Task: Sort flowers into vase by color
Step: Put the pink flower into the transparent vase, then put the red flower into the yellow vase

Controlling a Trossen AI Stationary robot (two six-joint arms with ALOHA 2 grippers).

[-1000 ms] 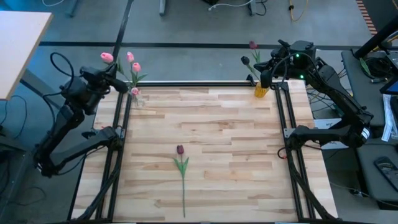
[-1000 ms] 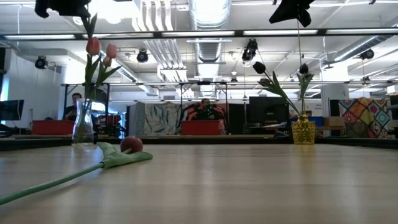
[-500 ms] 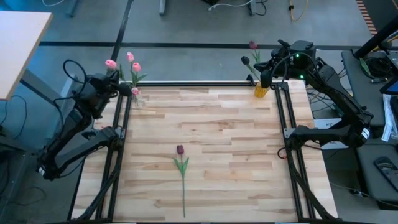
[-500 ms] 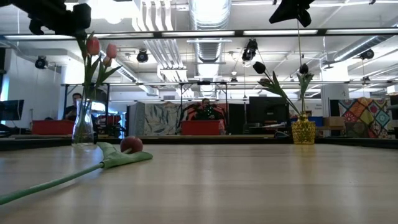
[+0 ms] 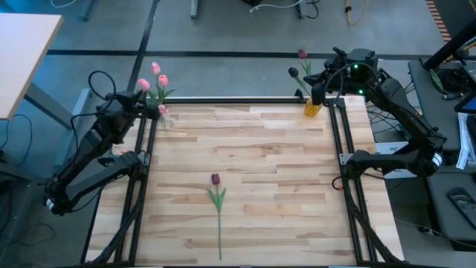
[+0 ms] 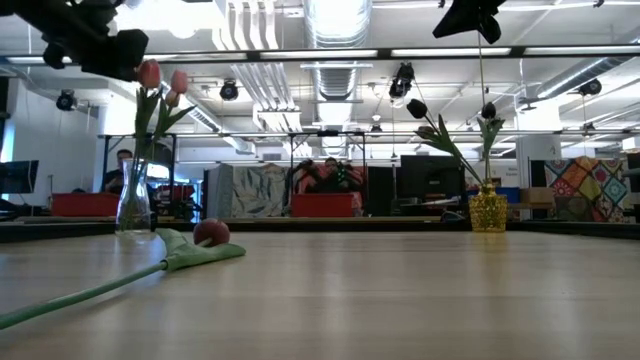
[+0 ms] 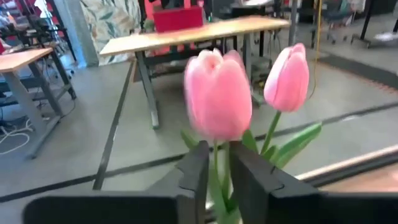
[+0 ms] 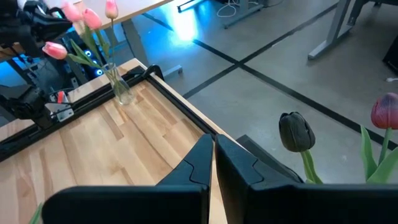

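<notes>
Left gripper [image 7: 214, 177] starts releasing pink tulip [image 7: 216, 102] stem above clear vase [image 5: 165, 119]

Pink tulips [image 5: 154, 77] in clear vase [image 5: 165, 119] — far left; maroon tulip [image 5: 215, 179] lying mid-table; amber yellow vase [image 5: 312, 108] — far right; pale wood table [image 5: 275, 179].

Even, bright overhead light on the pale wooden tabletop [image 5: 253, 171] with only faint shadows, ceiling strip lights [image 6: 450, 52] glaring white in the low view, the near pink tulip head [image 7: 217, 102] motion-blurred in the left wrist view, and blue glow [image 8: 180, 28] on the floor in the right wrist view.
</notes>
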